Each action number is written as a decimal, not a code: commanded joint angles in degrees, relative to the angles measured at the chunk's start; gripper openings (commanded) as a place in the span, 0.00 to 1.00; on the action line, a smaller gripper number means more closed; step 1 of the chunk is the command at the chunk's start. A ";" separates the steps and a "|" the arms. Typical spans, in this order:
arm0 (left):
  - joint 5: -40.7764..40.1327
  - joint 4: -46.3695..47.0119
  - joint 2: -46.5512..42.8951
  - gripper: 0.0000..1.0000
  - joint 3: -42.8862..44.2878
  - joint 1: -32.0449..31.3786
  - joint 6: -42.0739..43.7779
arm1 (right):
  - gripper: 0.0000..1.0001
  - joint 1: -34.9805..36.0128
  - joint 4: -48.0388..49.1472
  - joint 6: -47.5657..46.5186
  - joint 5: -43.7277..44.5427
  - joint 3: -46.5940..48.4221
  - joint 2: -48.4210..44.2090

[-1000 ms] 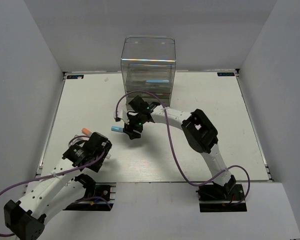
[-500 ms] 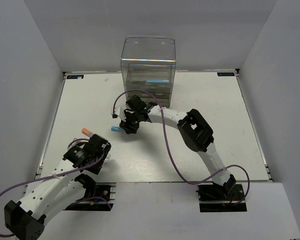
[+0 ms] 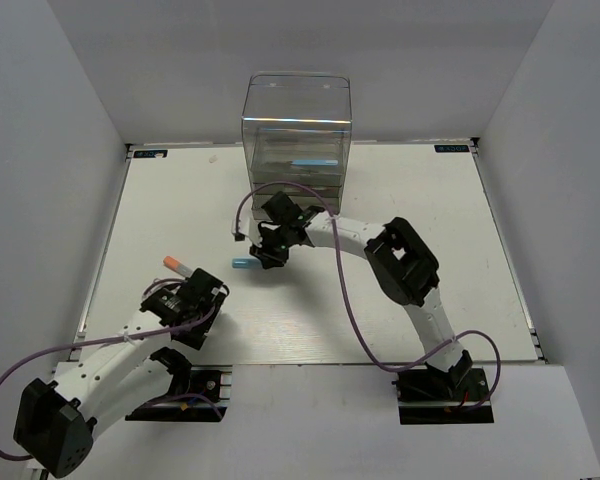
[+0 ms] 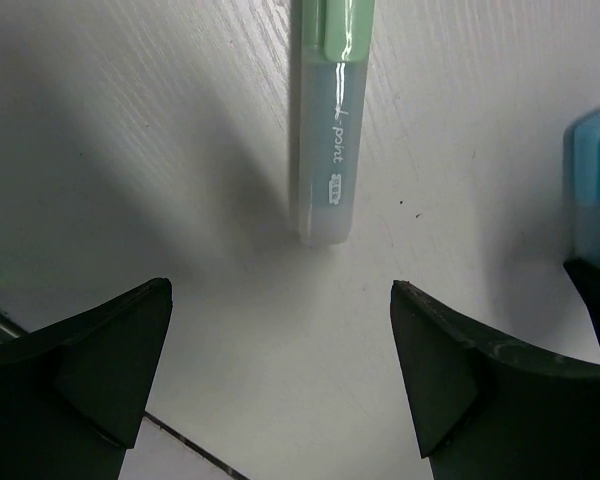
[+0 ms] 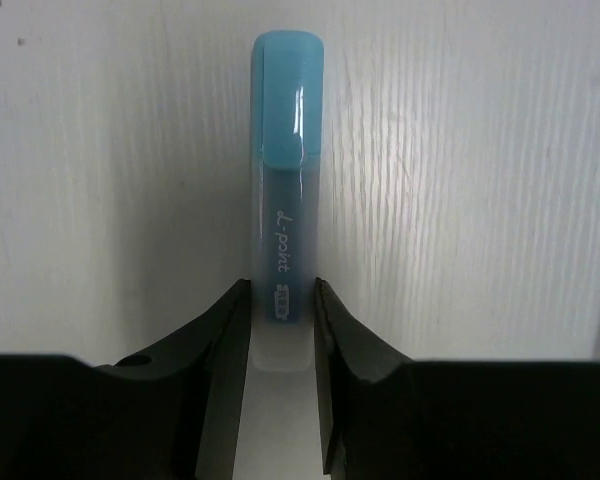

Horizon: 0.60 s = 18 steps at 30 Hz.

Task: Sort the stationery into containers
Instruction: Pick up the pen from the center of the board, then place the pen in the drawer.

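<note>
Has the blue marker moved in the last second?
Yes, slightly: against the drawer box, the blue marker has shifted right and a little farther from it.

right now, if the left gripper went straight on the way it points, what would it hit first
Probably the pale green marker, lying just ahead of the open left gripper, between its fingers. Height is unclear, so the table could come first.
</note>
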 commanded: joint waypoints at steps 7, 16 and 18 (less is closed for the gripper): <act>-5.85 3.16 8.92 1.00 2.91 0.26 2.46 | 0.00 -5.68 0.65 -3.37 5.65 -8.00 -17.85; -6.38 3.16 16.75 1.00 5.37 0.78 5.11 | 0.00 -10.25 -0.49 -13.57 13.11 -7.22 -22.96; -6.90 3.16 16.76 1.00 5.37 0.78 5.64 | 0.00 -11.13 -0.84 -15.94 14.69 -6.43 -21.99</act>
